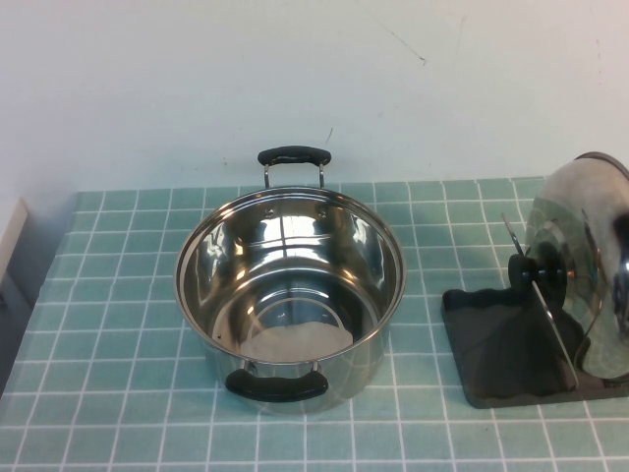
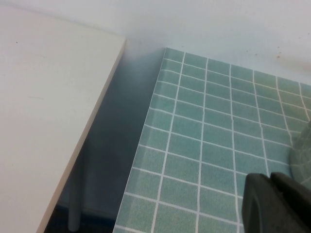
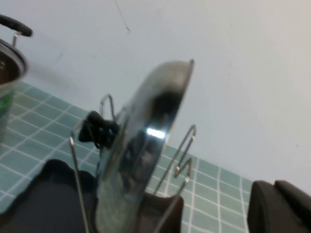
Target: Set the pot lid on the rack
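Pot lid (image 1: 580, 246) stood on edge in rack (image 1: 491, 344), at pot's (image 1: 290, 285) 3 o'clock. Right gripper (image 3: 279, 206) sat near it, left gripper (image 2: 274, 201) parked well apart (both shut on nothing). You needed straight retreat, no wire contact.

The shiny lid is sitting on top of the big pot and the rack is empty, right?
No. The pot lid is not on the pot, which is open and empty. The high view shows the lid standing on edge in the rack, between its wire loops. Neither the left gripper nor the right gripper touches it.
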